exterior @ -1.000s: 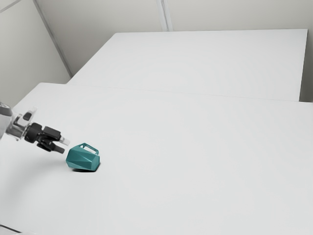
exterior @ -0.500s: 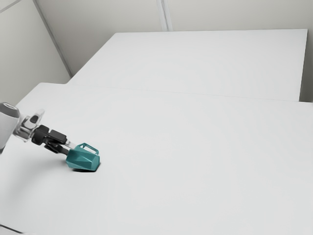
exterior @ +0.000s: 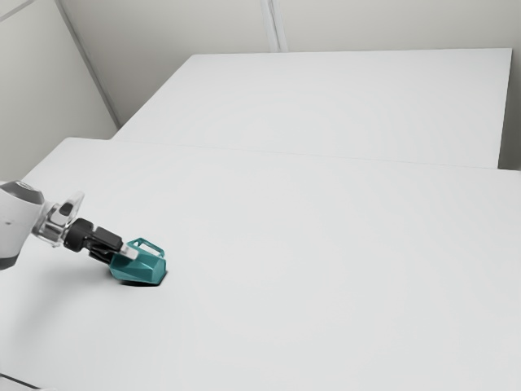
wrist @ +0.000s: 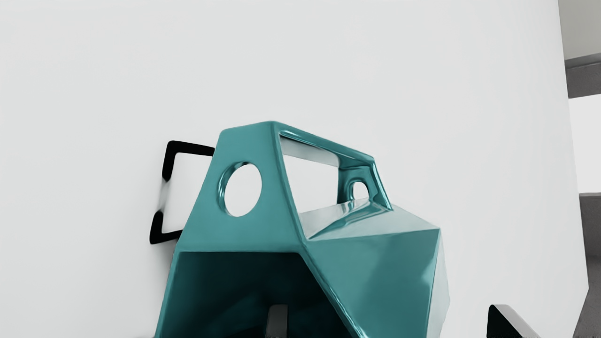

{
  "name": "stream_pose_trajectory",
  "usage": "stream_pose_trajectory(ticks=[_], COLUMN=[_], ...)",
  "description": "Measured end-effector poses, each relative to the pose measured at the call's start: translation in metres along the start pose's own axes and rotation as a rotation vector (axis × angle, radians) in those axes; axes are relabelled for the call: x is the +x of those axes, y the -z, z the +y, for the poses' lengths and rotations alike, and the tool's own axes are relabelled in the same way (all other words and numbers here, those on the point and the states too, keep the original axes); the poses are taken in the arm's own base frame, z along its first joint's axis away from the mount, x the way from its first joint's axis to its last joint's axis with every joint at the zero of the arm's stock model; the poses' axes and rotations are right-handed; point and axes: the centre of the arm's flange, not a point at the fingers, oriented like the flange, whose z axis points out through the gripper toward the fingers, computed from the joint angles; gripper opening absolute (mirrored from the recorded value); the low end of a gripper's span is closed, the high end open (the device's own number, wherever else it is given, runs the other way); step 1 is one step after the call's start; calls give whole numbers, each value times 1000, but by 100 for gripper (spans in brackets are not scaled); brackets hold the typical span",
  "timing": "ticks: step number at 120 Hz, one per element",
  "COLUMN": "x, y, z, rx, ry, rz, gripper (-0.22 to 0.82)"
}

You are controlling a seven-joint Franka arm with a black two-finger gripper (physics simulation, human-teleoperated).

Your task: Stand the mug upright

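Plain white table (exterior: 326, 285) with a second white surface (exterior: 342, 106) behind it, and pale walls (exterior: 163, 32) at the back, so yeah, pretty bare-bones room. The teal faceted mug (exterior: 146, 269) is lying on its side over in the exterior view's left part, so not upright. Its handle (wrist: 324, 141) sticks up, with a round hole through the end near the rim, and the open mouth faces my gripper (exterior: 124, 256). Dark shadow (exterior: 140, 283) under it on the table.

As for the gripper, it's open, fingers spread wide around one side wall of the mug. One finger (wrist: 278, 324) pokes into the mouth, the other (wrist: 509, 321) is outside, with a gap between it and the mug, so nothing's gripped. My arm (exterior: 16, 220) comes in from the exterior view's left, hand tilted down toward the mug.
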Motion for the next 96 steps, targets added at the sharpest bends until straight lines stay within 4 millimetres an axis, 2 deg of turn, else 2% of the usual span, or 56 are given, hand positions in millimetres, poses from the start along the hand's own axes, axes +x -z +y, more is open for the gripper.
stream_pose_trajectory(ticks=[30, 40, 68, 96], x=[2, 3, 14, 32], y=[3, 3, 10, 13], z=[3, 3, 24, 63], rx=[11, 15, 42, 76], ry=[-29, -36, -89, -180], rz=[7, 7, 10, -5], gripper=[6, -1, -10, -15])
